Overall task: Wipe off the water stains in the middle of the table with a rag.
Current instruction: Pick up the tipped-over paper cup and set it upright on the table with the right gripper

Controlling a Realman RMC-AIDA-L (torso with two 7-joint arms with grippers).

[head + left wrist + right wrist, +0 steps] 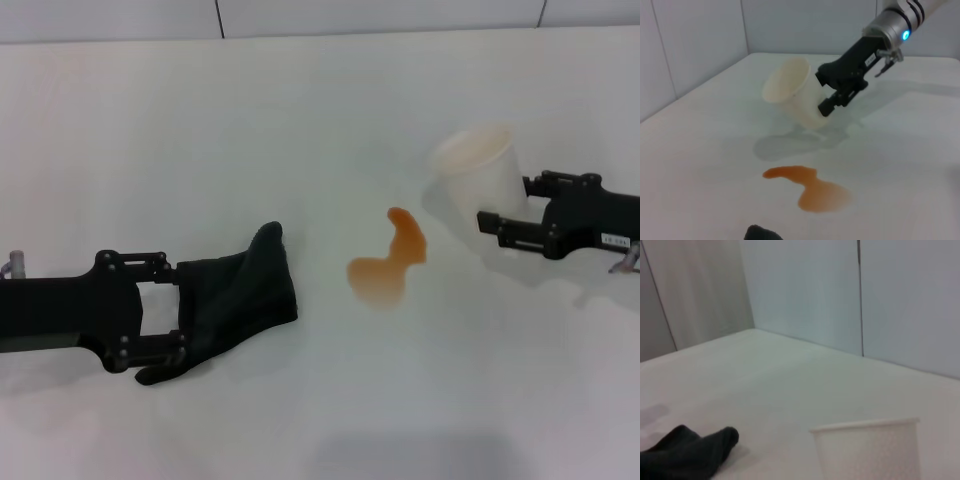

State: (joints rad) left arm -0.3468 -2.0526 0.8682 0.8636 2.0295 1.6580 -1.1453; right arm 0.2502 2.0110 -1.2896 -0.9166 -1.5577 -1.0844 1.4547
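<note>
At the lower left of the head view the left gripper (182, 310) reaches in from the frame's left edge, its 2 fingers spread wide, 1 above and 1 below the near end of the rag (232, 300). The black cloth lies between those fingers on the table (300, 120) with its pointed corner aimed up and to the right; whether the fingers press it or only bracket it cannot be told.

Just right of centre sits the water stain (388, 262), an orange-brown curved puddle, apart from the rag's right edge and untouched by either arm.

At the right of the frame the right gripper (505, 212) comes in from the right edge, its jaws closed on the lower body of a white paper cup (478, 172). The cup is tilted, its open mouth toward the upper left, and it lies up and right of the puddle.

In the left wrist view the cup (792, 95) is lifted in the gripper (826, 91) above its shadow, beyond the stain (812, 187), and a tip of the rag (760, 233) shows at the bottom edge.

In the right wrist view the rag (687, 450) sits lower left and the cup rim (865, 426) lower right.
</note>
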